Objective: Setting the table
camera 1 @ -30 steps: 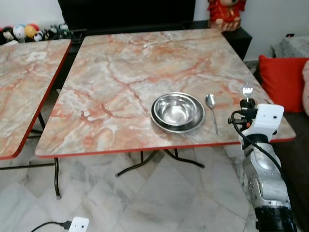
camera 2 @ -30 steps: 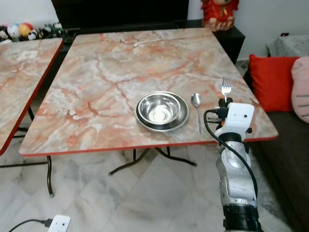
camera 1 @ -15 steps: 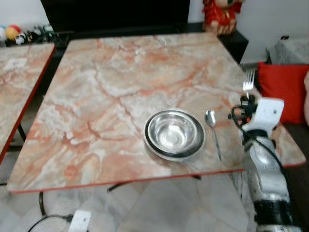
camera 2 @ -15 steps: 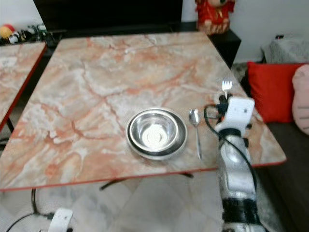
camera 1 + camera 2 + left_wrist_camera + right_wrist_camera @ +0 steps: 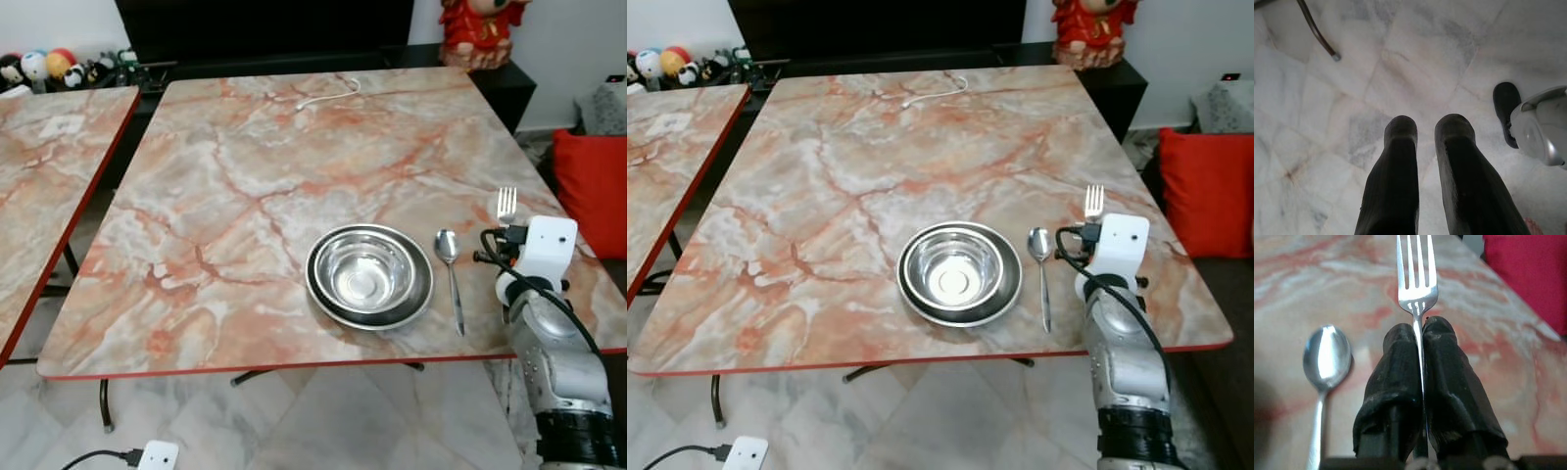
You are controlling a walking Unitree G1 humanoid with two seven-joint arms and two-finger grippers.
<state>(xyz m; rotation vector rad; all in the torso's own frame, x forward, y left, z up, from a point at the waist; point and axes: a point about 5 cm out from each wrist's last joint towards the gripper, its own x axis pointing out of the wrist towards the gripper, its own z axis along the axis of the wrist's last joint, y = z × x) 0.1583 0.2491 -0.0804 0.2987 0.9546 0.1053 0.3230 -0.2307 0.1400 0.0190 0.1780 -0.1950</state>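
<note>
While the steel bowl and spoon already lie side by side on the marble worktop, the fork is not yet placed. Right tool pinches its handle, tines pointing away, above the worktop just right of the spoon. Left tool hangs idle over the floor, fingers slightly apart. Judgement: place setting mostly done; fork set-down remains.

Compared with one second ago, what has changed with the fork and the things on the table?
The right gripper still clamps the fork, prongs forward, above the table right of the spoon. It has come down closer to the table. Bowl and spoon lie unmoved.
</note>
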